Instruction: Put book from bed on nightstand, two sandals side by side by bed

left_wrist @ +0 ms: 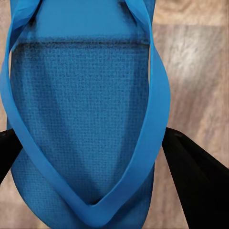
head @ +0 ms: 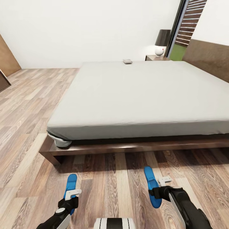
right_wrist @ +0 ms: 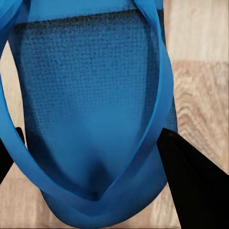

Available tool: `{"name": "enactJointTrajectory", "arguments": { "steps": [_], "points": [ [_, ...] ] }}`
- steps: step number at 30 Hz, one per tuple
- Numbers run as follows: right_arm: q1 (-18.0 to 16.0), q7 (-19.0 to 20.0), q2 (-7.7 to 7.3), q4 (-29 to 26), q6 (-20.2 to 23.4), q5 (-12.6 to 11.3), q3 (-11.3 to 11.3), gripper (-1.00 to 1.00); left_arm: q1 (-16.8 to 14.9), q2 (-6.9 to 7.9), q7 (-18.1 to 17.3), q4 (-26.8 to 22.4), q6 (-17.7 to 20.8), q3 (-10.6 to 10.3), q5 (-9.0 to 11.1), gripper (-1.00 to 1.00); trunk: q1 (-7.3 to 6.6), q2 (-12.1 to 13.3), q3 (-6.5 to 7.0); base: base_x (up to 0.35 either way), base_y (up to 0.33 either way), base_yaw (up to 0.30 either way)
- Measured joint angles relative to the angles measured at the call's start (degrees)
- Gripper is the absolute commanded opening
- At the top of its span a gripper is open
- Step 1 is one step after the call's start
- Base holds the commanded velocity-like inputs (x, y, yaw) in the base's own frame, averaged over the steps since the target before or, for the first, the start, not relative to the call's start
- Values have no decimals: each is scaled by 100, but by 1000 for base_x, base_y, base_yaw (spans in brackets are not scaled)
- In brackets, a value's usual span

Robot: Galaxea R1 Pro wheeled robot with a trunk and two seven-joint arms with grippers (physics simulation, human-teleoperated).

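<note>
Two bright blue sandals are near the long side of the bed (head: 133, 95), just above or on the wood floor. My left gripper (head: 70, 200) is shut on the left sandal (head: 71, 183); up close that sandal (left_wrist: 81, 105) sits between the dark fingers (left_wrist: 195, 186). My right gripper (head: 156, 192) is shut on the right sandal (head: 149, 179), whose sole (right_wrist: 90, 100) is flanked by the black fingers (right_wrist: 195, 181). The book (head: 127, 61) lies small and flat at the mattress's far edge. Beyond it stands the dark nightstand (head: 152, 58).
A lamp (head: 162, 41) with a dark shade and white round base stands on the nightstand. The bed's dark wooden frame (head: 105, 149) juts out low ahead of the sandals. Wood-plank floor (head: 28, 105) stretches along the left. A brown headboard (head: 206, 57) is at right.
</note>
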Motion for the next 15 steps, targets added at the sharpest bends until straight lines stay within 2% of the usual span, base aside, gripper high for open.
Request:
{"name": "enactJointTrajectory", "arguments": {
  "steps": [1,6,15],
  "points": [
    [107,63,-52,-216,123,4,-2,-100,0,1,0,-5,1,0,3,-100,0,0,0,0,0,0],
    [305,160,-126,-705,375,-5,1,-100,0,-1,1,-12,4,0,5,-100,-1,0,0,52,56,0],
    [365,184,-144,-856,440,-4,3,-100,2,-5,2,-8,3,-7,1,-100,0,0,0,51,90,0]
  ]
}}
